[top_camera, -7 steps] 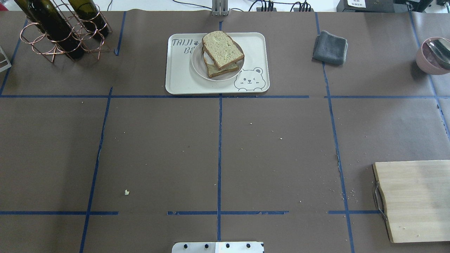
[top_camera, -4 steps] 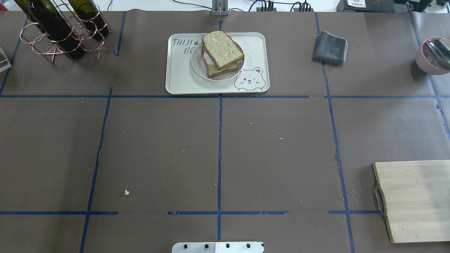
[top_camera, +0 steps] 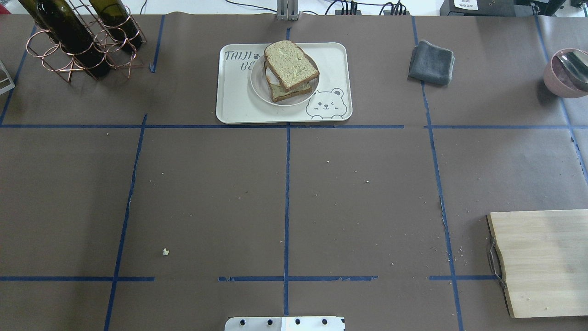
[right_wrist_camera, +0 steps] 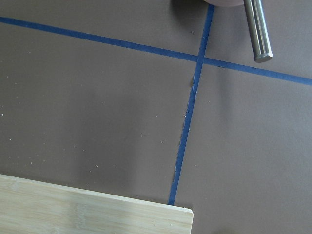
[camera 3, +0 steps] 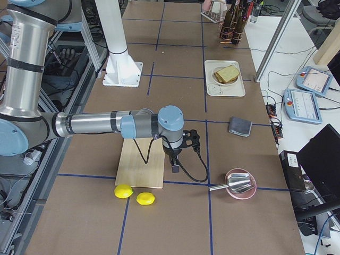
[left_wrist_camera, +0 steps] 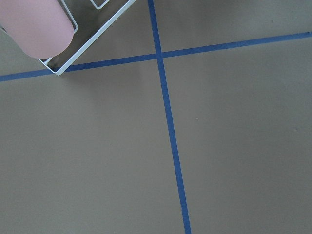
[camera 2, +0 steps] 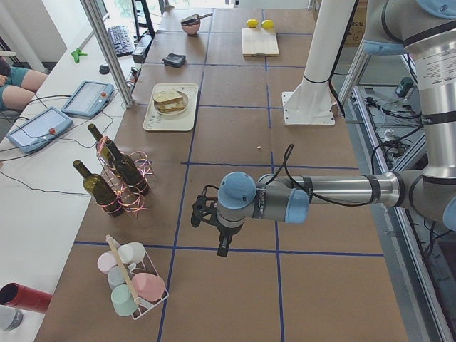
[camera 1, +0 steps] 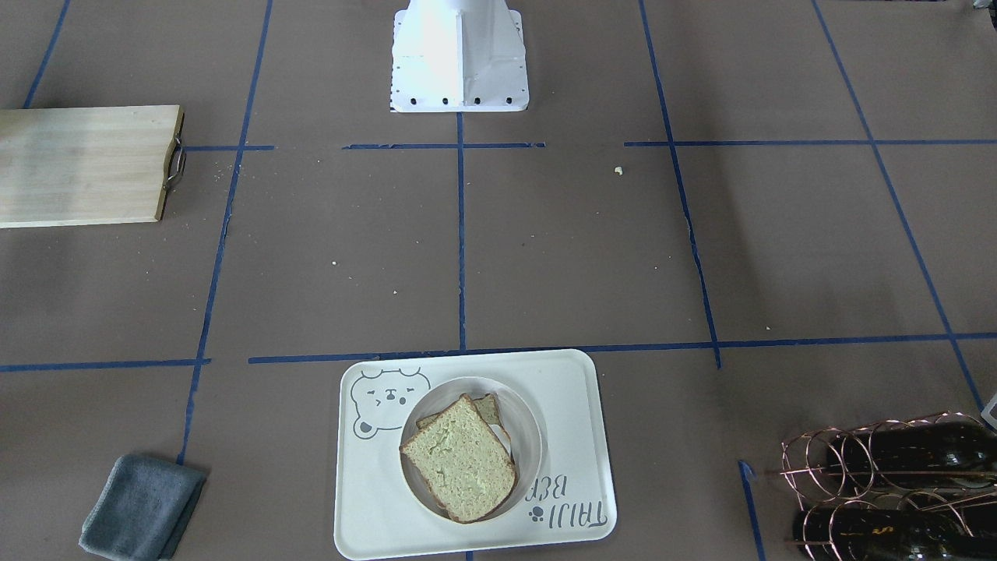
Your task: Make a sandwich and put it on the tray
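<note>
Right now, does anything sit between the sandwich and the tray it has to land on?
Yes: the sandwich lies in a round white bowl, which stands on the tray; the bread does not touch the tray.

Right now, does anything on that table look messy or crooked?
Slightly. The top bread slice sits twisted over the lower slice, so edges do not line up, inside the bowl on the tray. Pale crumbs dot the table.

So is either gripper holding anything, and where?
Nothing seen held. The sandwich lies in the bowl on the tray; left gripper and right gripper hang elsewhere, both open.
</note>
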Motion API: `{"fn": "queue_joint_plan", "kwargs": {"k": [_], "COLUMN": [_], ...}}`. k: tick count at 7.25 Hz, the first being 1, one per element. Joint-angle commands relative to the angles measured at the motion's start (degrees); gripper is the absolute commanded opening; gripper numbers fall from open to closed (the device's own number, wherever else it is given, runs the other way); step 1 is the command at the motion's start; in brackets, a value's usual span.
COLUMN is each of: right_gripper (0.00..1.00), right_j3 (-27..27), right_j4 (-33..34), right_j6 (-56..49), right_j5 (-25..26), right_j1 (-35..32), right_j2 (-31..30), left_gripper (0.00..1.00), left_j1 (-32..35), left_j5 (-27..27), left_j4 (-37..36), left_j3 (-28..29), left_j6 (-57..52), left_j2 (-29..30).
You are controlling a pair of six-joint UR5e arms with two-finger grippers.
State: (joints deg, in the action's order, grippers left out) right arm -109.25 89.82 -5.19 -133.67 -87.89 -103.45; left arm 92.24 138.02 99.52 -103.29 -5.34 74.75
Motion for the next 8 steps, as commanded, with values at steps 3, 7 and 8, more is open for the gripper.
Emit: {"fn": "queue_joint_plan", "kwargs": {"k": [3, 7, 8], "right_gripper": [1.0, 1.0, 1.0], "right_j3": [0.0, 0.09, 0.09], "right_j4": [0.0, 0.0, 0.0], "right_j6": [-0.08, 0.01, 0.01], "right_j5": [-0.01, -0.27, -0.88], "right_j1": [0.0, 0.0, 0.09], "right_j2": [0.0, 0.0, 0.0], "left_gripper": [1.0, 1.0, 1.0], "left_j1": [-0.04, 0.05, 0.05], "left_j5": [-0.03, -1.07, -1.95], "left_j4": [0.06, 0.06, 0.06], "left_j3": [-0.24, -0.24, -0.5], "left_j6": [0.07, 0.07, 0.07], "left_j2": [0.13, 0.4, 0.57]}}
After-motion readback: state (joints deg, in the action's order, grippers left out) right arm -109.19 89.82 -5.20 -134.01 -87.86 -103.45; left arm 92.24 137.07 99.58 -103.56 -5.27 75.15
